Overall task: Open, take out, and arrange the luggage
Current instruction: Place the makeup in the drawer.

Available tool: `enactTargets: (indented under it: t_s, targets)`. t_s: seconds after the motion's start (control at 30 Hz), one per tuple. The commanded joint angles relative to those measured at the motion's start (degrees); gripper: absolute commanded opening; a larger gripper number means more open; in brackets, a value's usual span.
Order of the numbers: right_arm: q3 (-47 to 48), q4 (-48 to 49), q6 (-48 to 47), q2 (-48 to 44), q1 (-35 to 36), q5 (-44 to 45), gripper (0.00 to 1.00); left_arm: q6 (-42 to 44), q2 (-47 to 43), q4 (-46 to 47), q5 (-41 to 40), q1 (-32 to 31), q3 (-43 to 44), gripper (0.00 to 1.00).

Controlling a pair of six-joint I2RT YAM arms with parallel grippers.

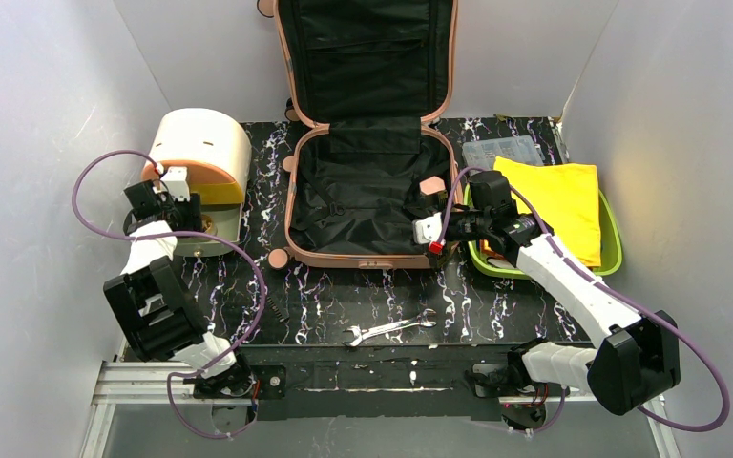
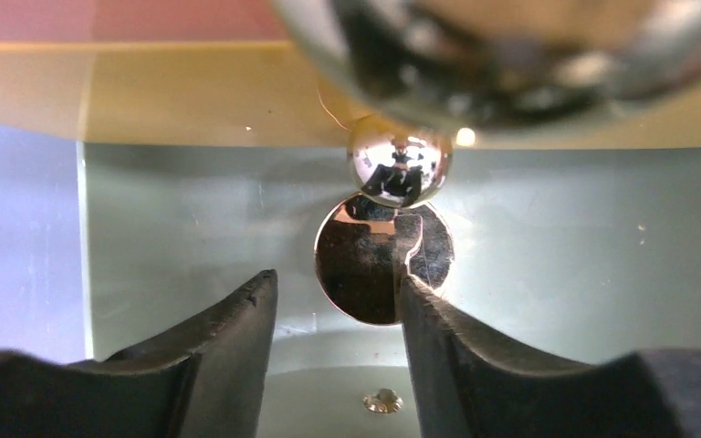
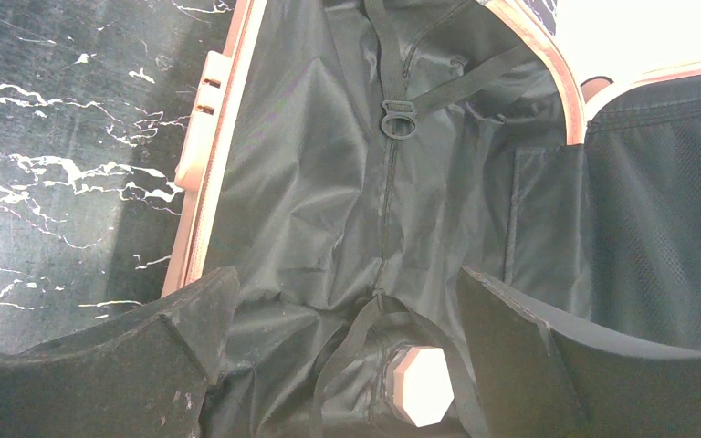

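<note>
The salmon-pink luggage lies open at the middle back of the table. Its lid leans on the rear wall, and black lining shows in both halves. My right gripper hangs open over the case's right side. In the right wrist view its jaws stand wide above the lining and a strap with a pink octagonal piece. My left gripper is at the front of the round cream-and-orange box. Its fingers stand apart with nothing between them, just below a shiny ball knob.
A lime-green tray at the right holds a yellow cloth, with a clear plastic box behind it. A wrench lies on the black marbled table near the front edge. Grey walls close in on both sides.
</note>
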Motion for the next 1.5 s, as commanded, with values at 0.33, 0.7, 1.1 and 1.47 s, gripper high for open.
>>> enactTargets:
  t_s: [0.33,0.7,1.1,1.47]
  targets:
    - [-0.3,1.0,0.0,-1.5,-0.2,-1.5,0.99,-2.4,3.8,-3.4,-3.0,0.5,-1.8,0.46]
    - [-0.4,1.1,0.0,-1.5,-0.3,-1.5,0.99,-4.7,7.3,-0.4,-4.2,0.5,-2.7,0.7]
    - [-0.4,1.3,0.2,-1.3,-0.4,-1.6,0.98,-6.7,7.9,0.9,-3.5,0.5,-3.7,0.26]
    - [3.1,-2.7,-0.2,0.2,-0.4,-1.8,0.98,-7.2,-6.0,-3.3,-5.1,0.8,-1.7,0.57]
